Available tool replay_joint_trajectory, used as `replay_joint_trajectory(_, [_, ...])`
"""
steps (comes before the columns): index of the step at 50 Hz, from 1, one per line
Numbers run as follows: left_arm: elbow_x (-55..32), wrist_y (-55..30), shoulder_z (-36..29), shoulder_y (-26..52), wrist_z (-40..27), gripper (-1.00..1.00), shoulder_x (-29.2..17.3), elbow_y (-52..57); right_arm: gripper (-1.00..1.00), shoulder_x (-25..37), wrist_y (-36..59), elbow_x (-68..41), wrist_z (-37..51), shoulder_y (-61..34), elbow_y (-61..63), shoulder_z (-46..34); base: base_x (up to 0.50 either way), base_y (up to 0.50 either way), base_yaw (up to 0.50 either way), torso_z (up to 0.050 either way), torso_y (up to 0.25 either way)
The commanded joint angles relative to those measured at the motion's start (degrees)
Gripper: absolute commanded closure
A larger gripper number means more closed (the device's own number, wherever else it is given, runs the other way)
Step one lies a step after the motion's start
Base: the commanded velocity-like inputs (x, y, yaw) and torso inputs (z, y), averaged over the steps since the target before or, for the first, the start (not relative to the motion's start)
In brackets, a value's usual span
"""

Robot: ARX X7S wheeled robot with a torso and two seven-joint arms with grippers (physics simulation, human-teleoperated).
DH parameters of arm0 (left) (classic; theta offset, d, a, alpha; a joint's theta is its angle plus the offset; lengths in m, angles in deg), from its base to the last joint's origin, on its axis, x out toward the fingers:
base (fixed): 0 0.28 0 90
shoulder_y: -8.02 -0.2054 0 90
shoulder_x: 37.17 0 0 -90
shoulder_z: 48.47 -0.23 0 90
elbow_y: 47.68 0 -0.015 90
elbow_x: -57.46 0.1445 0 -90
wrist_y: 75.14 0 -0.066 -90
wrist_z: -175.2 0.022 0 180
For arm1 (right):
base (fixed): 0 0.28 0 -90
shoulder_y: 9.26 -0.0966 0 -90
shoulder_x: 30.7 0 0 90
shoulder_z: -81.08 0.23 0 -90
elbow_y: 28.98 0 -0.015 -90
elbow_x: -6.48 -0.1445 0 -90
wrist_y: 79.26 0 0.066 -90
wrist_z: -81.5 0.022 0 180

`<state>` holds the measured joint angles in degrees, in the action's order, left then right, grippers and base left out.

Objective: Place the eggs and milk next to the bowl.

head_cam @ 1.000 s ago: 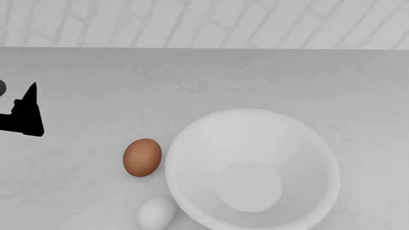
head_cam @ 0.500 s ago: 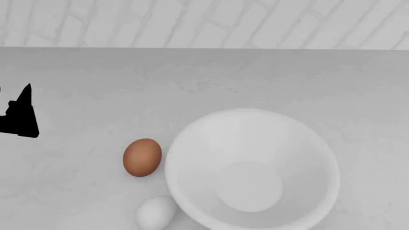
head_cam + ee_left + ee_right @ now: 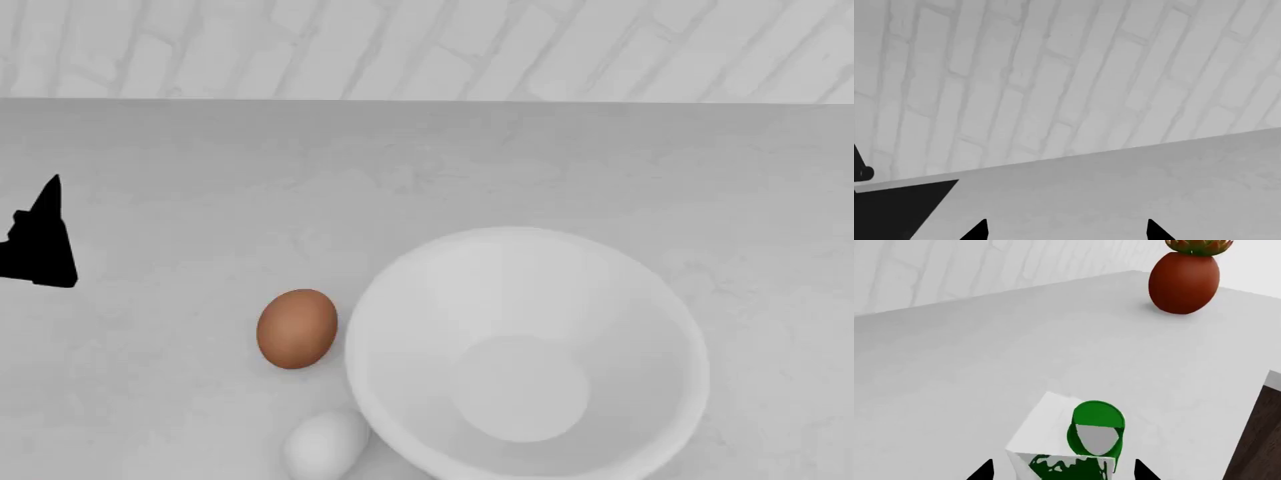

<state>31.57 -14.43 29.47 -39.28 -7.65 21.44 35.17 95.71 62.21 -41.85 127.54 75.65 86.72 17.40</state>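
Note:
The white bowl (image 3: 627,300) sits on the grey counter at the head view's lower right. The reddish-brown egg (image 3: 296,328) lies just left of it. The white egg (image 3: 324,445) lies nearer me, against the bowl's rim. My left gripper (image 3: 43,240) is at the far left, well away from the eggs. In its wrist view it (image 3: 1066,231) is open and empty over bare counter. The milk carton (image 3: 1047,430), with its green cap (image 3: 1098,416), shows only in the right wrist view. My right gripper (image 3: 1062,471) is open with the carton between its fingertips, a gap on each side.
A brick wall (image 3: 427,45) runs along the back of the counter. A round reddish-brown pot with a plant (image 3: 1184,282) stands on the counter beyond the carton. A dark wooden edge (image 3: 1262,440) shows beside the carton.
In the head view my left gripper has drawn a little further left, away from the eggs. The eggs and the bowl have not moved.

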Motion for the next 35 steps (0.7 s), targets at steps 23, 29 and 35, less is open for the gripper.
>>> replay_joint_trajectory(23, [-1.22,-0.80,0.06,0.16,1.31,-1.00,0.65,-1.38,1.00,-0.62,-2.40,3.25,-1.97,-2.47,-5.46,-1.89,0.00,0.00,0.00,0.000,0.000])
replay_joint_trajectory(29, [-1.46,-1.17,0.10,0.04,1.15,-1.00,0.61,-0.93,1.00,-0.27,-1.95,2.90,-2.02,-2.28,-4.78,-1.90,0.00,0.00,0.00,0.000,0.000])
replay_joint_trajectory(35, [-1.45,-1.16,-0.05,0.14,1.19,-1.00,0.66,-0.93,1.00,0.47,-1.72,2.31,-2.34,-1.80,-2.92,-1.38,0.00,0.00,0.00,0.000,0.000])
